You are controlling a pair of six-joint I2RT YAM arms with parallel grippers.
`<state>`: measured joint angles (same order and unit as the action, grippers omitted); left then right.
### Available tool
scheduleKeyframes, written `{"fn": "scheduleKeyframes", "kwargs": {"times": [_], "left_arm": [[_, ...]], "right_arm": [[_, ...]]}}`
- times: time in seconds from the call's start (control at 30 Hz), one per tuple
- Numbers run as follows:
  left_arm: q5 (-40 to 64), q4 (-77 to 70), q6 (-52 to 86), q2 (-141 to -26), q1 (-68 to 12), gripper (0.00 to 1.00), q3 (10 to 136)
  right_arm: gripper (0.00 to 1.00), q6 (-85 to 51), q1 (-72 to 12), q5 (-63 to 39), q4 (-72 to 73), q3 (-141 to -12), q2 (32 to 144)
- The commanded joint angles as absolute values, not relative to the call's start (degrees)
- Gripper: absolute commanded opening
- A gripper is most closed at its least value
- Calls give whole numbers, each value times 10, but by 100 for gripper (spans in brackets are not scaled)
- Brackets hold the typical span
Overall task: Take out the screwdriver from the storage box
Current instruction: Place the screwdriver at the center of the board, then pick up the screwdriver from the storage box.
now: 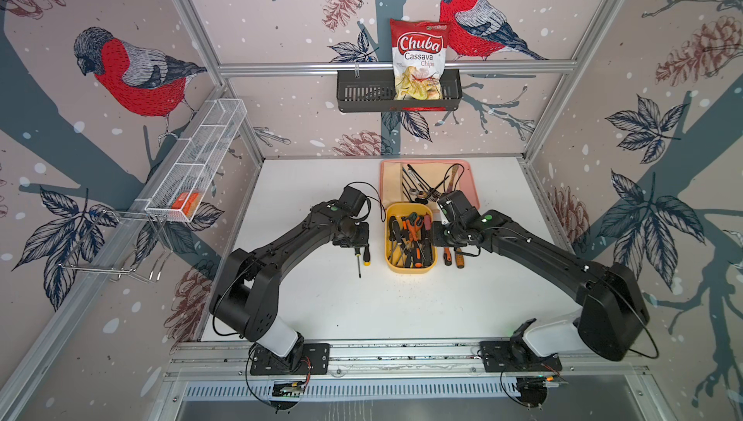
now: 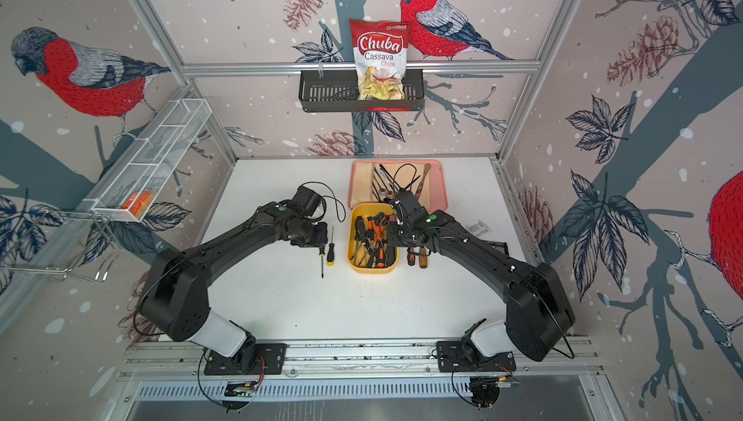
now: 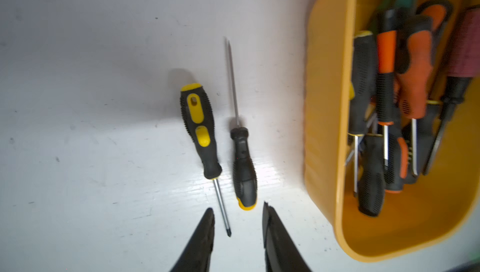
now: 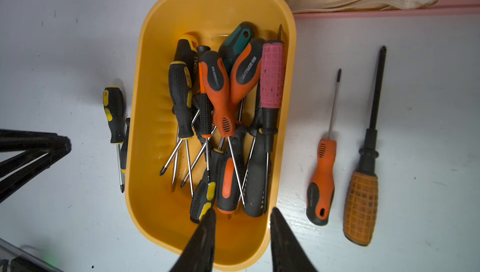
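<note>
The mustard-yellow storage box (image 1: 410,271) stands mid-table with several screwdrivers (image 4: 215,96) piled inside, handles black, orange, green and pink. My left gripper (image 3: 238,207) hovers open just left of the box, nothing between its fingers. Below it a black-and-yellow screwdriver (image 3: 198,122) and a slimmer black one (image 3: 242,164) lie side by side on the table. My right gripper (image 4: 243,210) hangs open over the box's near end, holding nothing. Its one fingertip (image 4: 209,218) is close above a black-and-yellow handle in the box.
Right of the box lie an orange-black screwdriver (image 4: 322,179) and a long one with an orange gridded handle (image 4: 361,205). A pink tray (image 1: 470,181) with utensils sits behind the box. On the back wall, a black basket (image 1: 362,93) holds a chips bag (image 1: 420,57). A white mesh shelf (image 1: 201,157) runs along the left wall.
</note>
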<state>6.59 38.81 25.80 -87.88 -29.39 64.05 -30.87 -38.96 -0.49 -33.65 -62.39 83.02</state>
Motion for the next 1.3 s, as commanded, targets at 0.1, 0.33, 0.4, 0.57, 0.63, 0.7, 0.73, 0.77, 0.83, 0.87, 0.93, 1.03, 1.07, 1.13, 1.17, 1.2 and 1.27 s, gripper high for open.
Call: {"fn": "scheduleKeyframes", "kwargs": {"times": [0.1,0.33,0.4,0.57,0.63,0.7,0.73,0.77,0.83,0.87,0.93,1.03,1.07,1.13,1.17,1.2,1.27], "left_arm": [[123,322,318,-822,-330,35,621],[139,259,373,-783,-365,36,590],[143,245,385,-776,-370,36,581],[148,224,402,-765,-379,37,558],[144,224,404,-763,-380,37,554],[142,225,405,-762,-380,37,552],[141,225,404,-762,-380,37,551],[141,225,405,-761,-380,37,550],[141,225,406,-761,-380,37,549],[140,225,406,-760,-380,37,548],[138,224,408,-759,-380,37,546],[137,223,409,-758,-380,37,543],[137,223,410,-757,-380,37,541],[136,222,410,-755,-380,37,539],[136,223,412,-755,-380,37,538],[135,223,412,-754,-379,37,537],[133,222,413,-751,-380,37,534]], "right_arm": [[37,-264,-389,16,-366,-674,882],[37,-241,-389,7,-375,-721,947],[37,-236,-390,3,-375,-731,964],[38,-226,-391,-4,-374,-753,1006],[38,-223,-394,-5,-375,-763,1022],[39,-220,-396,-6,-375,-770,1033],[39,-218,-396,-7,-375,-773,1038],[39,-217,-396,-8,-375,-775,1043],[39,-214,-397,-11,-375,-781,1052],[39,-213,-397,-11,-376,-783,1056],[39,-211,-397,-14,-375,-786,1064],[39,-209,-398,-13,-376,-794,1075],[38,-208,-398,-15,-375,-795,1079],[38,-207,-398,-17,-374,-798,1085],[38,-207,-398,-19,-375,-799,1088],[37,-207,-398,-19,-374,-800,1090],[36,-205,-399,-21,-372,-800,1093]]}}
